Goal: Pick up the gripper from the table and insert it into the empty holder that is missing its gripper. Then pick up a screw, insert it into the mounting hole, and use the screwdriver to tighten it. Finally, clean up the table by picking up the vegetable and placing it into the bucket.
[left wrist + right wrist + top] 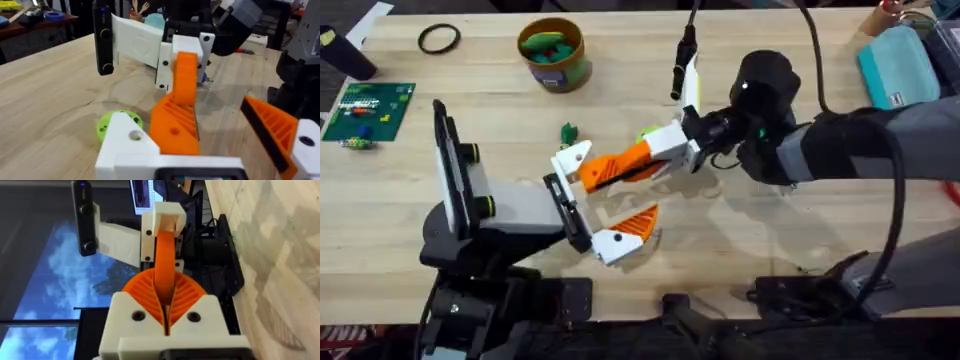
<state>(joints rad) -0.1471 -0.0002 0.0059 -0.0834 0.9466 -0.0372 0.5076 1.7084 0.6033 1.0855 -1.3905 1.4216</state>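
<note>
At the far left of the desk (380,200) a green board (368,108) is seen, and beyond it a black ring (438,38). Further right, near the far edge, the bucket (552,55) is set upright, with green pieces lying inside it. The vegetable (568,131) is found on the bare wood between the bucket and the left gripper (620,200), near the holder (570,160) but apart from it.

The left gripper is reached in from the lower left, and its fingers are spread wide apart. Of these two white finger mounts, the holder is the farther one, and the nearer mount (610,245) carries its own orange ribbed pad. The orange fingertip piece (172,125) is laid against the holder, pointing towards the right. Whether it is fully seated there cannot be told.

The right gripper (610,172) is brought in from the right, and its fingers are clamped together on the orange fingertip piece; in the right wrist view the piece is seen edge-on, pinched between the two ribbed pads. A lime-green disc (117,125) lies flat on the desk just beside the holder, partly hidden under the right gripper in the overhead view. At the far right corner a teal case (900,65) is placed.
</note>
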